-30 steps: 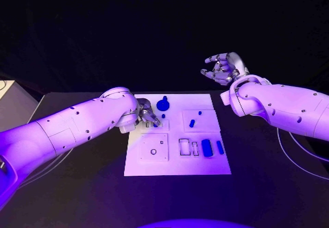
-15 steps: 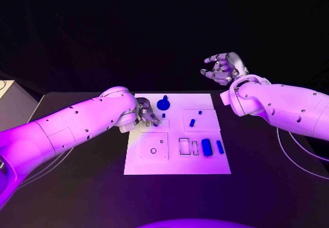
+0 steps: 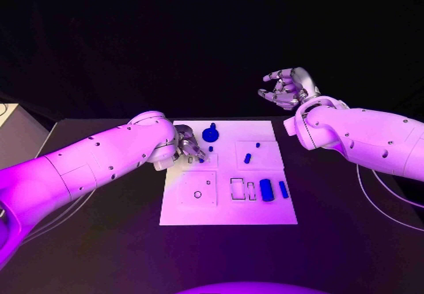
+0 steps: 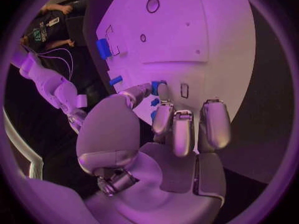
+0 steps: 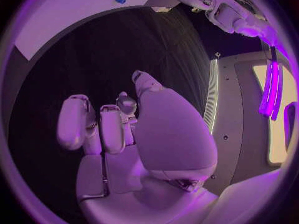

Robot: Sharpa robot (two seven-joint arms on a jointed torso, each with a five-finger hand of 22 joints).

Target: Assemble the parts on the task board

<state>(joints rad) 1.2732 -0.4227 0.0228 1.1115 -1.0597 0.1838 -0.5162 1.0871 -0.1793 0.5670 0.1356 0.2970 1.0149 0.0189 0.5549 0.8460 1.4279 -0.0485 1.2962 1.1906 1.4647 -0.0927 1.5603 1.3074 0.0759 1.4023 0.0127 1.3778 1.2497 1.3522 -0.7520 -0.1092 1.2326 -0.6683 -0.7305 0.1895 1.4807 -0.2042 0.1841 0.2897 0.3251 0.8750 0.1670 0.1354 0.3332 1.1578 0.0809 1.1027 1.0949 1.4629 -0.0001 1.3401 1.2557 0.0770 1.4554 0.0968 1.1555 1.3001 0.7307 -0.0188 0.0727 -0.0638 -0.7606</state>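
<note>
The white task board (image 3: 228, 208) lies mid-table. My left hand (image 3: 188, 149) hovers low over its far left corner and pinches a small blue part (image 4: 157, 87) between thumb and a finger; the part shows at the fingertips (image 3: 200, 160). Beside the hand stand a round blue knob (image 3: 210, 133) and a small blue peg (image 3: 210, 148). Further right are another peg (image 3: 257, 145), a short piece (image 3: 247, 158), a thick blue oblong (image 3: 266, 190) and a slim bar (image 3: 283, 189). My right hand (image 3: 287, 87) is raised beyond the board's far right corner, fingers apart and loosely curled, holding nothing.
Outlined recesses mark the board's near half (image 3: 198, 189). The left wrist view shows the board (image 4: 206, 30) with the blue oblong (image 4: 103, 48). The black table (image 3: 97, 245) spreads wide around the board. A pale box (image 3: 13, 131) stands at the far left.
My left hand's fingers have not moved, and a blue bit still shows at their tips. The right hand has stayed still.
</note>
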